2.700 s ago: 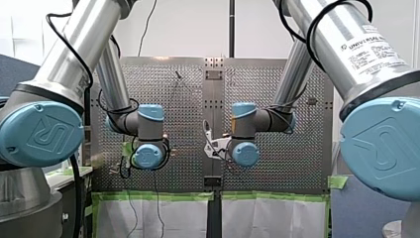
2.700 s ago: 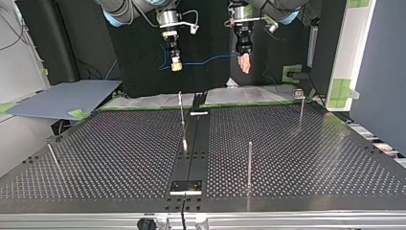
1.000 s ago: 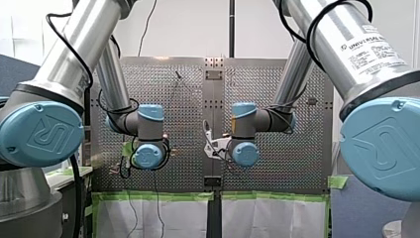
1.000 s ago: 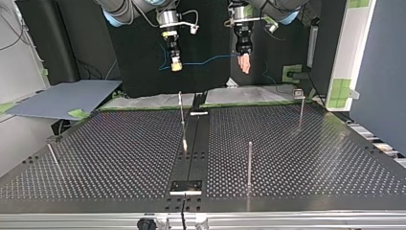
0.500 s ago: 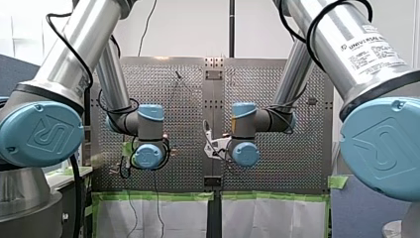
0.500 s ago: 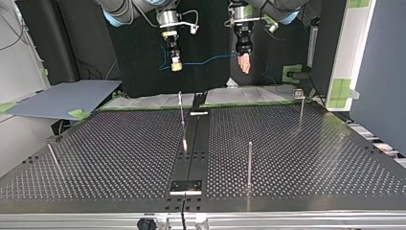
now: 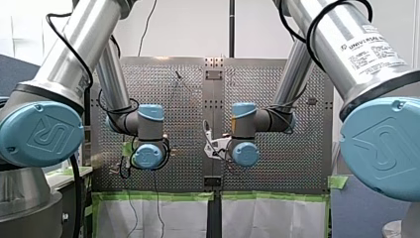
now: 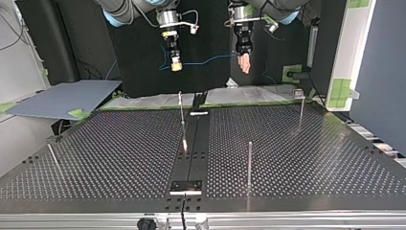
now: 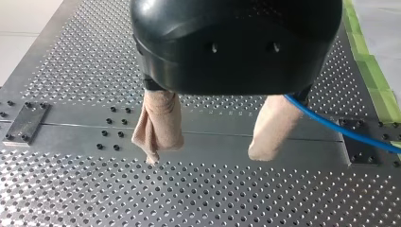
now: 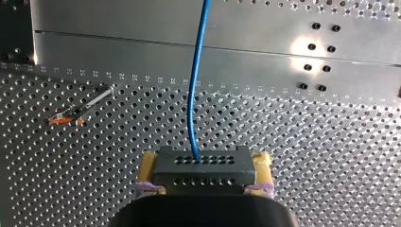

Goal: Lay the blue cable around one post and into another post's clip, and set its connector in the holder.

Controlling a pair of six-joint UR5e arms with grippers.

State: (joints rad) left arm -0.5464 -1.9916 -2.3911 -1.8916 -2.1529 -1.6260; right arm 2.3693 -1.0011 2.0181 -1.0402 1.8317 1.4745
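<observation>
Between the yellow pads (image 10: 262,163) of my right gripper (image 10: 204,165) sits the dark perforated connector (image 10: 203,161), clamped at both short ends. Its long axis runs from pad to pad, across the gripper. The blue cable (image 10: 190,109) leaves the connector face that points away from the gripper. It runs ahead over the perforated table (image 10: 307,142), roughly in line with the fingers.

At the upper centre of the top view, the cable hangs in the air beyond the table's far edge. It spans almost level from my right gripper, left of centre, to my left gripper (image 8: 245,64), right of centre, rising slightly to the right.

In the left wrist view, the beige-padded fingers (image 9: 161,118) of my left gripper stand apart. The cable emerges from behind the base of one finger and trails off beside the gripper. Whether it touches that finger cannot be told.

On the table in the top view:
- a tall post (image 8: 249,163) stands upright, lower right of centre;
- a block-topped post (image 8: 301,108) stands at the upper right;
- a centre post (image 8: 182,115) stands just left of the dark strip (image 8: 194,143);
- a short leaning post (image 8: 52,154) is at the far left;
- a small metal plate (image 8: 186,186) lies at the strip's lower end.

All are well apart from the cable.
</observation>
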